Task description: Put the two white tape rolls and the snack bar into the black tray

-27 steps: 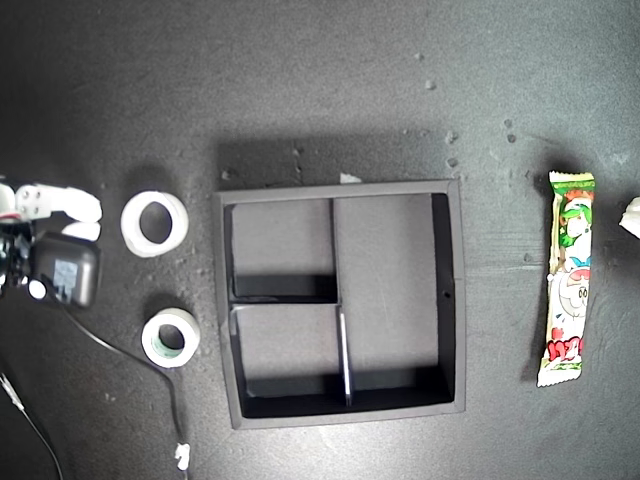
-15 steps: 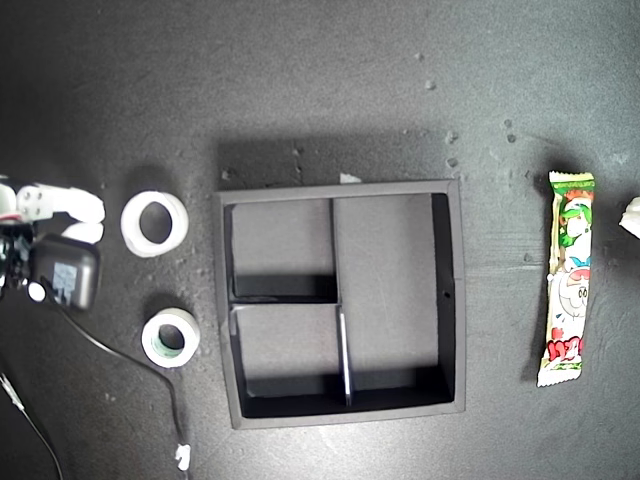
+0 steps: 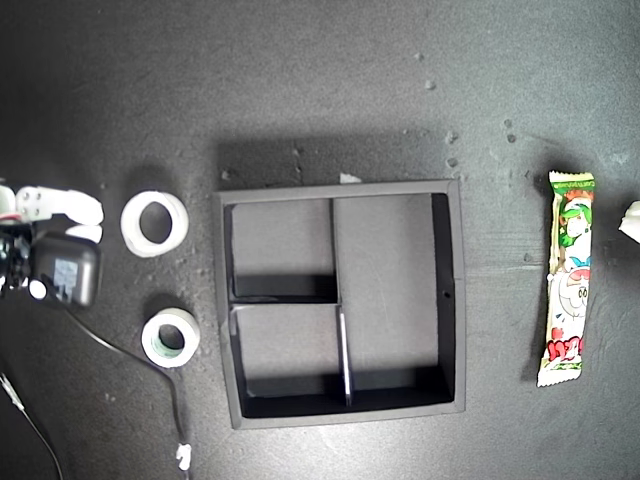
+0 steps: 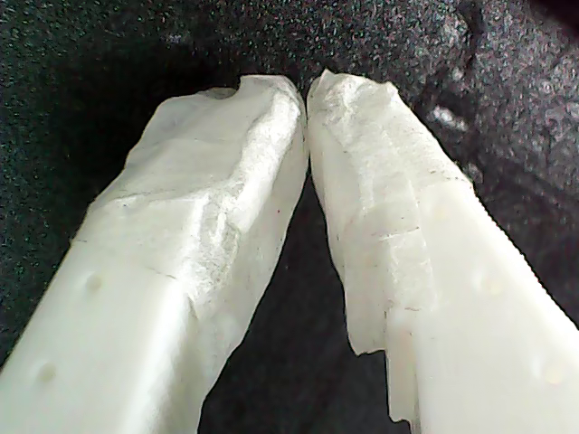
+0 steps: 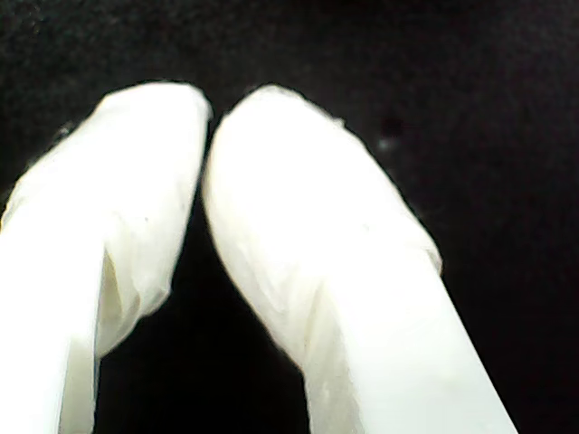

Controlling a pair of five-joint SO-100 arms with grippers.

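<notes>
The black tray (image 3: 340, 303) sits in the middle of the dark table (image 3: 300, 90), all 3 compartments bare, exactly where it was a moment ago. The larger white tape roll (image 3: 155, 223) lies flat just off the tray's left wall in the exterior view, and the smaller tape roll (image 3: 171, 337) with the greenish core lies nearer the view's bottom, also left of the tray; neither has shifted. The snack bar (image 3: 568, 277) lies lengthwise well to the tray's right, untouched.

An arm (image 3: 50, 255) at the exterior view's left edge has barely moved, its white fingers near the larger roll but apart from it. I cannot tell which arm it is.

My first gripper (image 4: 308, 90) has its padded tips pressed together on nothing. My second gripper (image 5: 208, 117) likewise has its tips touching, empty.

A thin cable (image 3: 140, 365) trails across the table beside the smaller roll.
</notes>
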